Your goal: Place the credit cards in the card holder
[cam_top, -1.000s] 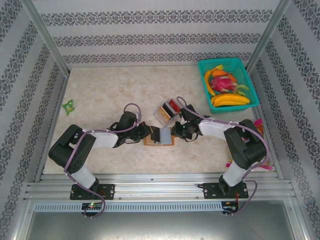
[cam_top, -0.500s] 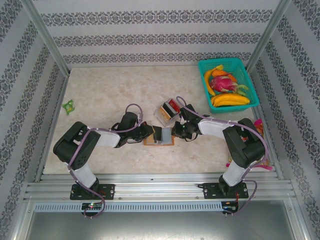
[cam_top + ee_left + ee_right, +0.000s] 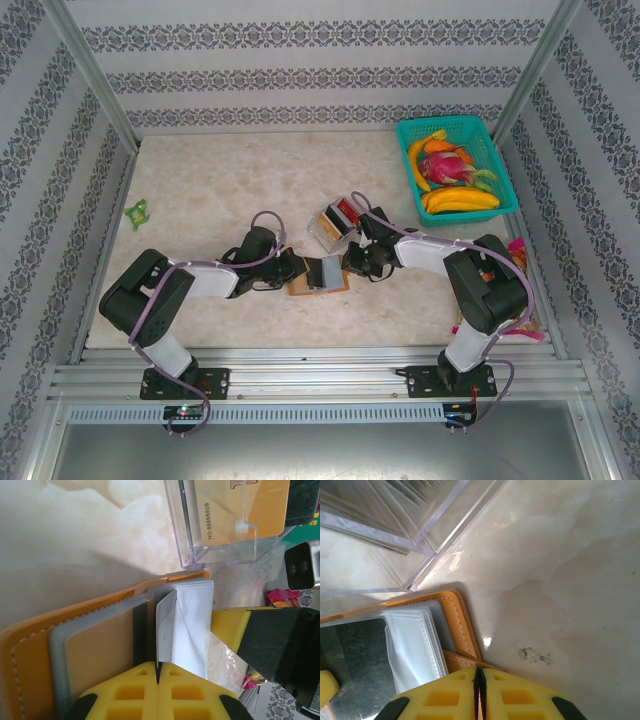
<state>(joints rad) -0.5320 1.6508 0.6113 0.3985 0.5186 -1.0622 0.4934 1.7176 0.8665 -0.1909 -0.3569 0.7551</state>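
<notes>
Both ends barely shifted up top: my left gripper (image 3: 297, 268) and right gripper (image 3: 350, 262) stay on the card holder (image 3: 305, 287) mid-table, so I reckon I'm still holding it open; credit cards (image 3: 347, 210) wait in the clear box (image 3: 328, 232) just on its far side. Left wrist: jaws pinched together on a clear sleeve (image 3: 189, 625). Right wrist: jaws clamped tight on the orange cover (image 3: 465, 625).
</notes>
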